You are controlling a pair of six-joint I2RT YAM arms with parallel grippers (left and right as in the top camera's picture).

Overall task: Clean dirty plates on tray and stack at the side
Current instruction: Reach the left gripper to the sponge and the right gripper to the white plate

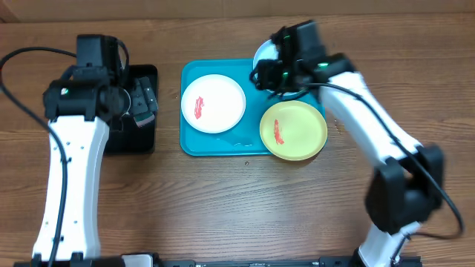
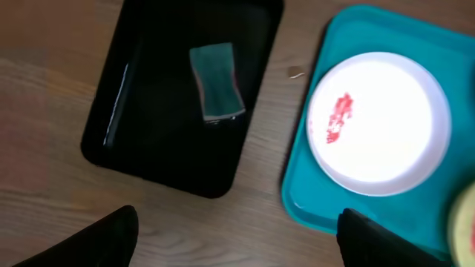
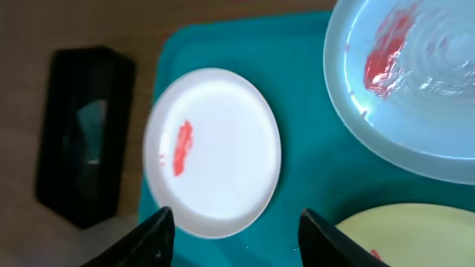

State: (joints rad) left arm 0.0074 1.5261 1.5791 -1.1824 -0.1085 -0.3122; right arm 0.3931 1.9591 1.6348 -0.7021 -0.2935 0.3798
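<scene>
The turquoise tray (image 1: 194, 141) holds a white plate (image 1: 214, 103) with a red smear and a yellow-green plate (image 1: 294, 130) with a red smear, which overhangs the tray's right edge. A light-blue plate (image 1: 262, 52) with a red smear lies at the tray's back right, mostly hidden under my right arm. It shows in the right wrist view (image 3: 415, 81). My right gripper (image 3: 236, 237) is open and empty above the tray, between the white plate (image 3: 215, 152) and the light-blue plate. My left gripper (image 2: 237, 241) is open and empty, above the black tray.
A small black tray (image 1: 133, 141) stands left of the turquoise tray and holds a green sponge (image 2: 217, 80). A small crumb (image 2: 296, 73) lies on the wooden table between the two trays.
</scene>
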